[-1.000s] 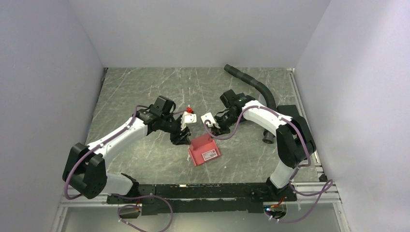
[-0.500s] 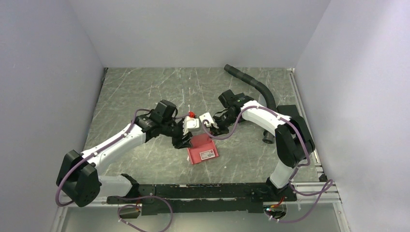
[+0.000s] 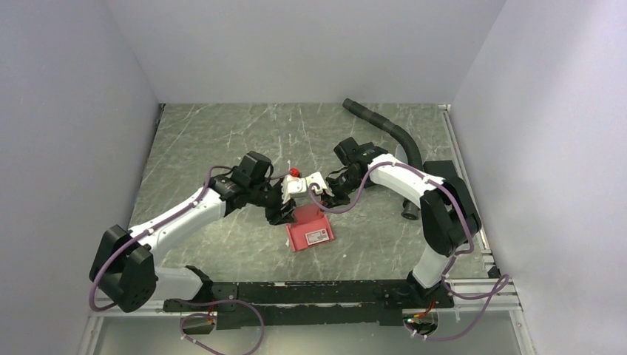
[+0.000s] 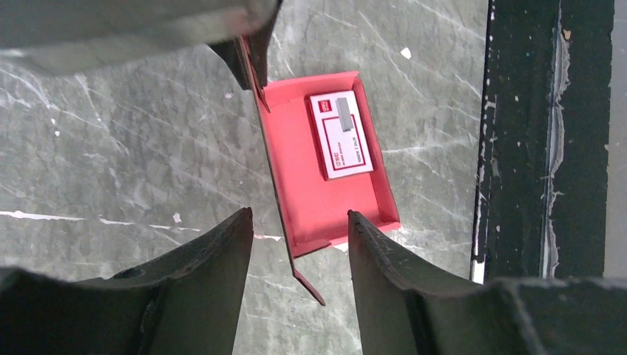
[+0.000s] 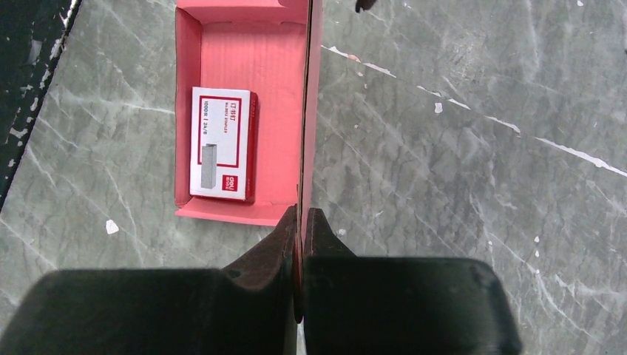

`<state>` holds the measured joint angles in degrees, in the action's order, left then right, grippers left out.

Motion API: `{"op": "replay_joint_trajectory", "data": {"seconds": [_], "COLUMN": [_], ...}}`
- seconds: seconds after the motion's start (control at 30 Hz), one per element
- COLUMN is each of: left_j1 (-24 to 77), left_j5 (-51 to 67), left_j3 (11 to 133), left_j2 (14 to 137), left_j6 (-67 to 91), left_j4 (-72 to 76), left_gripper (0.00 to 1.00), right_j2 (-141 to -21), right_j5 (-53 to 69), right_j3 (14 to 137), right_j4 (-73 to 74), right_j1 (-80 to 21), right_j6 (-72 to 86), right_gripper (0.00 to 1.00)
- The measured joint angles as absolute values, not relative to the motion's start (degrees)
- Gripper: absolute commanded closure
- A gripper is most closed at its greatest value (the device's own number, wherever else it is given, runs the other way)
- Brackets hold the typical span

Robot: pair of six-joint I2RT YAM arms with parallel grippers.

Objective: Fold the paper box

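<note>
That paper box point(image 3: 302, 231) looks light and flimsy, so the right fingers point(image 5: 268, 250) sensibly pinch its thin 12 o'clock wall, while the left fingers point(image 4: 207, 259) stand apart, seemingly empty.

Up top, the fixed camera sits high behind the robot, looking down and forward over the whole grey worktop point(image 3: 222, 140), far enough back to catch both arms end to end. The left wrist camera hangs in close, staring straight down between the fingers of the left pincer point(image 4: 299, 222), with the black rail point(image 4: 547, 148) along its right edge. The right wrist camera is nearer still, looking down past the right pincer point(image 5: 302, 222), with the rail in its top-left corner. All three share one patch, the paper box point(image 3: 310, 231) mid-worktop, and the wrist views face it from opposite sides.
</note>
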<state>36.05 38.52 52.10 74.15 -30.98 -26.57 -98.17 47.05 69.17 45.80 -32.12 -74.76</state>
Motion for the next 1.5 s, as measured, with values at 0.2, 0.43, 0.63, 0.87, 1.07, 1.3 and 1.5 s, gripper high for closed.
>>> {"op": "replay_joint_trajectory", "data": {"seconds": [0.2, 0.43, 0.63, 0.87, 1.07, 1.3, 1.5], "left_j1": [36.0, 32.9, 31.3, 31.3, 31.3, 31.3, 31.3], "left_j5": [37.4, 34.0, 29.5, 29.3, 30.8, 33.8, 36.2], "left_j3": [51.7, 48.9, 50.7, 50.9, 51.9, 52.1, 52.1], "left_j2": [72.8, 55.0, 50.9, 64.1, 68.7, 69.3, 69.3], "left_j6": [-25.4, -23.5, -29.9, -34.3, -36.0, -36.4, -36.4], "left_j4": [-20.9, -21.2, -28.9, -32.3, -31.9, -29.9, -29.8], "left_gripper": [0.32, 0.30, 0.36, 0.39, 0.40, 0.41, 0.41], "right_j2": [-98.2, -98.2, -98.3, -98.3, -98.3, -98.3, -98.3], "right_j5": [47.1, 47.1, 47.1, 47.2, 47.2, 47.2, 47.2], "right_j3": [69.2, 69.2, 69.2, 69.2, 69.4, 69.4, 69.4], "right_j4": [45.8, 45.8, 45.8, 45.8, 45.9, 45.9, 45.9], "right_j1": [-32.1, -32.1, -32.1, -32.1, -32.1, -32.1, -32.1], "right_j6": [-74.7, -74.8, -74.8, -74.8, -74.8, -74.8, -74.8], "right_gripper": [1.00, 1.00, 1.00, 1.00, 1.00, 1.00, 1.00]}}
